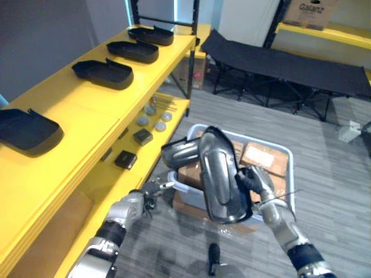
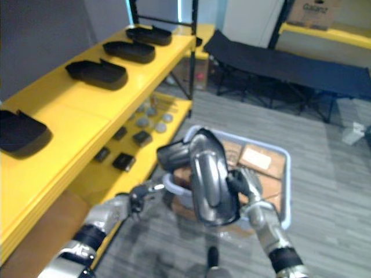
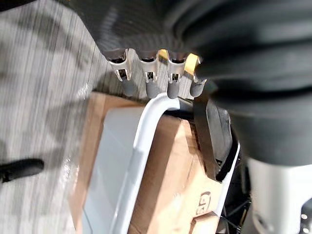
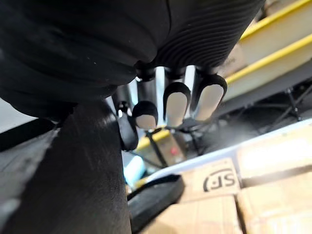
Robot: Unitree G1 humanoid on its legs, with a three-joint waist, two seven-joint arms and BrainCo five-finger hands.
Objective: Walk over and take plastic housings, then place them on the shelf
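A glossy black plastic housing [image 1: 219, 176] stands upright above the pale bin [image 1: 287, 156], with my right hand [image 1: 255, 180] shut on its right edge. In the right wrist view my fingers [image 4: 175, 105] curl against that dark housing [image 4: 73, 170]. A second dark housing [image 1: 179, 152] shows just behind it, at the bin's left side. My left hand [image 1: 149, 190] hovers by the bin's left rim [image 3: 141, 146], fingers relaxed and holding nothing. Several black housings lie on the yellow shelf top [image 1: 87, 110], among them one nearest me [image 1: 26, 130] and one further along [image 1: 103, 72].
The bin holds cardboard boxes [image 1: 264, 157]. Small dark and round metal parts [image 1: 142, 136] lie on the lower yellow shelf. A black folding cot [image 1: 290, 63] stands at the back right, with another yellow shelf and a carton [image 1: 313, 13] behind it.
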